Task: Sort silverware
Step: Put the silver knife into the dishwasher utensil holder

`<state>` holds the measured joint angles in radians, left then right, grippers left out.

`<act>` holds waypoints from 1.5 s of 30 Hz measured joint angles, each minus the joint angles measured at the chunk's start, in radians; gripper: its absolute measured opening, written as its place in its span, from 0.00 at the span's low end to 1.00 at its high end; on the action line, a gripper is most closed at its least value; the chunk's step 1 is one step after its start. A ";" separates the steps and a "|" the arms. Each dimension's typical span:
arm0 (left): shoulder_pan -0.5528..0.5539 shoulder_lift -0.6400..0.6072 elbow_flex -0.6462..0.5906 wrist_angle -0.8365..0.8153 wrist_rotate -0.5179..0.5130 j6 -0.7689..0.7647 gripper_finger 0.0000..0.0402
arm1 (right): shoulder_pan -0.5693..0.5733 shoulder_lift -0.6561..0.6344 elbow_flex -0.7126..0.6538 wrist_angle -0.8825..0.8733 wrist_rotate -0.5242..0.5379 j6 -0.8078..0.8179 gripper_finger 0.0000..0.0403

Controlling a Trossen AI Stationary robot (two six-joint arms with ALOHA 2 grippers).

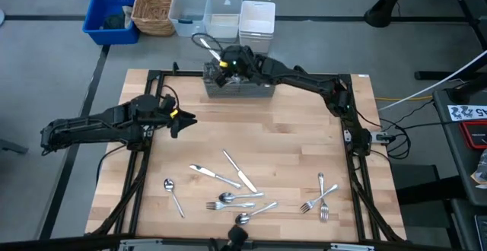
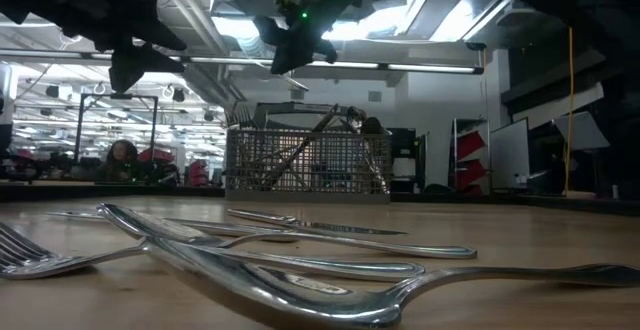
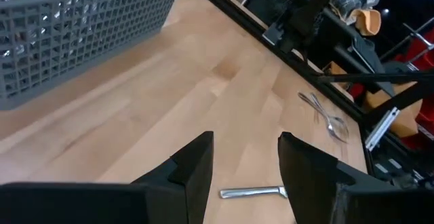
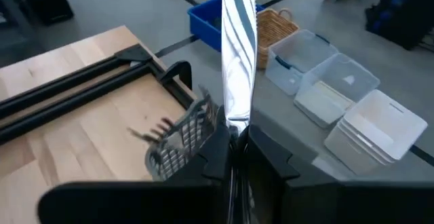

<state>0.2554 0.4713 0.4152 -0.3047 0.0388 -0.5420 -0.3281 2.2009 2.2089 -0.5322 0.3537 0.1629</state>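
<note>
A grey wire-mesh basket [image 1: 237, 85] stands at the table's far edge with several pieces of silverware upright in it. Above its far left corner my right gripper [image 1: 222, 61] is shut on a shiny table knife [image 4: 237, 47]. Loose silverware lies on the near half of the table: knives [image 1: 239, 172], spoons [image 1: 234, 198] and forks [image 1: 319, 198]. My left gripper [image 1: 183, 120] hangs open over bare wood at the left, its fingers [image 3: 196, 173] apart with nothing between them. My right gripper pinches one end of the knife [image 4: 237, 125] between its two fingers. The fingers come from the table's right, slanting a little down. The knife runs on along them, its free end [image 1: 202, 41] past the basket toward the far left. It is lifted clear of basket and table.
Behind the table stand a blue bin [image 1: 110, 15], a wicker basket [image 1: 154, 7], clear tubs [image 1: 205, 11] and a white box [image 1: 257, 19]. Black frame rails [image 1: 152, 84] border the table's left, right and far edges. Bare wood lies between the basket and the loose silverware.
</note>
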 joint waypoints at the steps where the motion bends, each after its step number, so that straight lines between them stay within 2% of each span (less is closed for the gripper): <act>1: 0.000 0.007 0.000 0.004 -0.002 0.004 0.38 | -0.008 0.001 0.000 0.012 -0.015 -0.017 0.10; 8: 0.000 0.060 0.000 0.002 -0.004 -0.005 0.38 | -0.040 0.009 -0.020 0.109 -0.108 -0.168 0.10; 15: 0.000 0.106 0.000 0.002 -0.004 -0.029 0.38 | -0.046 0.025 -0.045 0.120 -0.189 -0.251 0.10; 26: 0.000 0.135 0.000 0.002 -0.004 -0.035 0.38 | -0.048 0.118 -0.045 0.227 -0.190 -0.443 0.10; 38: 0.000 0.135 0.000 0.002 -0.023 -0.041 0.38 | -0.047 0.156 -0.045 0.189 -0.184 -0.563 0.10; 45: 0.000 0.135 0.000 0.002 -0.026 -0.046 0.38 | -0.046 0.155 -0.045 0.158 -0.171 -0.565 0.10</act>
<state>0.2555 0.6060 0.4149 -0.3024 0.0130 -0.5880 -0.3737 2.3562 2.1643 -0.3746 0.1826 -0.4025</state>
